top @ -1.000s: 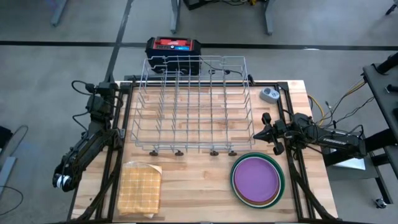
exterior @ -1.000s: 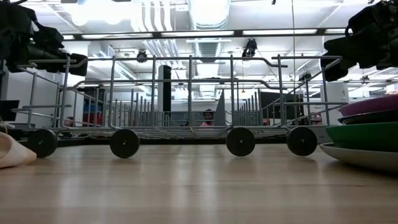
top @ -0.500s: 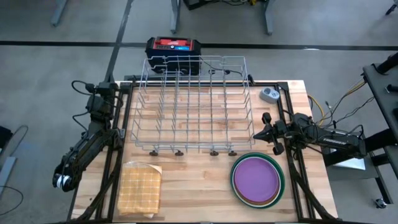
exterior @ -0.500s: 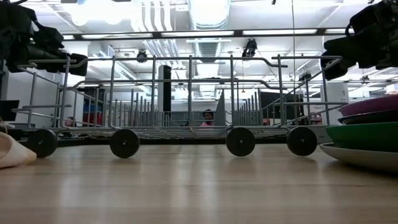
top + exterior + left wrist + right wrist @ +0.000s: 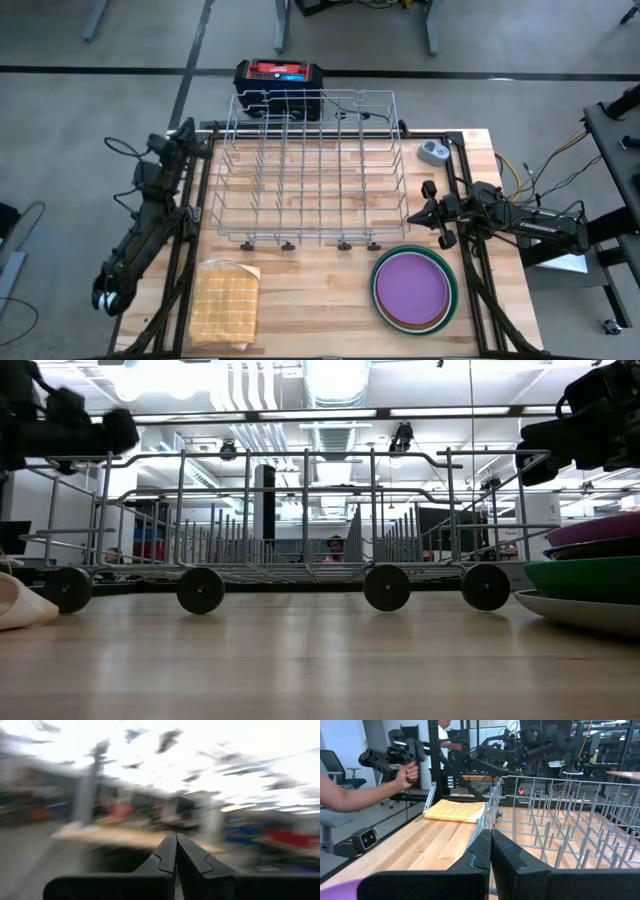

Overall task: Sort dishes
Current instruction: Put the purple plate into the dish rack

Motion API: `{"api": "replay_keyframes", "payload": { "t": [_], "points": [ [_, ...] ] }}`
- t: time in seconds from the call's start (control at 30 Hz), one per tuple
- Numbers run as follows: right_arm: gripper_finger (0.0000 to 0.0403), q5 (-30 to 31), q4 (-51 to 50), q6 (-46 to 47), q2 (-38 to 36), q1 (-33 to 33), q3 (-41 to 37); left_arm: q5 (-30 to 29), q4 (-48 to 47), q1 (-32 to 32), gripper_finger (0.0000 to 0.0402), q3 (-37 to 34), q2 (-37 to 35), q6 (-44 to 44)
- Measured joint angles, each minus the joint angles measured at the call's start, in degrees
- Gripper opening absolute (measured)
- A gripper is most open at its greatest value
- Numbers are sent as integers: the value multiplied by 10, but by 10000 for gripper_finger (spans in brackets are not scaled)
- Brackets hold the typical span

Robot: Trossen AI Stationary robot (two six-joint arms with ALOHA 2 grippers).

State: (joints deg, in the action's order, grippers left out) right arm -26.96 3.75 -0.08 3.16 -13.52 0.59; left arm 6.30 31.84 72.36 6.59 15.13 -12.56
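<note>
1. Rack (image 5: 312,170): the wire rack takes up the far middle of the table (image 5: 330,300) and stands on small wheels. Risk: a plate pushed in at an angle, or an arm catching the wires, could roll or shift it, and the tines could jam a tilted plate.

2. Plates (image 5: 414,290): all stacked at the near right corner, purple on top, with brown and green edges showing beneath; the low view shows a pale one at the bottom. None is in the rack, so I judge sorting not begun. Risk: the plates nest closely, so a grip on the top rim may lift or drag the one below, or slip off the shallow edge.

3. Cloth (image 5: 225,303): lies at the near left, apart from the plates. Risk: low.

4. Left gripper (image 5: 187,133): raised at the table's far left corner beside the rack, fingers pressed together, empty. Its wrist view is smeared. Risk: a sweep here could strike the rack's left wall.

5. Right gripper (image 5: 415,215): between the rack's right end and the plates, above the table, fingers clenched on nothing. Risk: it must open before descending, or it will knock the stack.

6. Gadget (image 5: 433,152): sits at the far right, clear of work.

7. Person's hand (image 5: 410,772): seen beyond the table holding a dark device. Risk: none apparent.

8. Writing: none legible; the red-topped box (image 5: 279,77) behind the rack shows markings too small to read.
</note>
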Motion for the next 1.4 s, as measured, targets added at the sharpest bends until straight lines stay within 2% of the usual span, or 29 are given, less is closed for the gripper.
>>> {"api": "replay_keyframes", "payload": {
  "t": [0.13, 0.23, 0.33, 0.43, 0.53, 0.93, 1.0, 1.1, 1.17, 1.23, 1.3, 1.4],
  "points": [
    [0, 0, 9, -4, 0, 0, 0, 170, 73, -1, 0, 0, -15, -86],
    [0, 0, 16, -6, 0, 0, 0, 231, 126, -8, 0, 0, -24, -151],
    [0, 0, 16, -5, 0, 0, 0, 245, 162, -26, 0, 0, -33, -185],
    [0, 0, 17, -6, 0, 0, 0, 247, 190, -52, 0, 0, -40, -181],
    [0, 0, 21, -1, 0, 0, 0, 247, 174, -73, 0, 15, -34, -169],
    [0, -1, 122, 126, 0, 0, 0, 259, 104, -101, 0, 164, 83, -164],
    [0, -3, 121, 152, 0, 0, 4, 259, 87, -101, 0, 190, 98, -166],
    [0, -1, 108, 135, 0, 0, 22, 259, 60, -101, 0, 232, 120, -163],
    [0, 1, 76, 136, 0, 0, 43, 259, 31, -101, 0, 260, 135, -156],
    [0, 13, 33, 125, 0, 0, 73, 261, -9, -101, 0, 291, 146, -187],
    [0, 37, -25, 96, 0, 0, 109, 298, -40, -100, 0, 319, 159, -196],
    [0, 65, -110, 57, 2, 0, 157, 423, -51, -107, 0, 337, 172, -167]
  ]
}}
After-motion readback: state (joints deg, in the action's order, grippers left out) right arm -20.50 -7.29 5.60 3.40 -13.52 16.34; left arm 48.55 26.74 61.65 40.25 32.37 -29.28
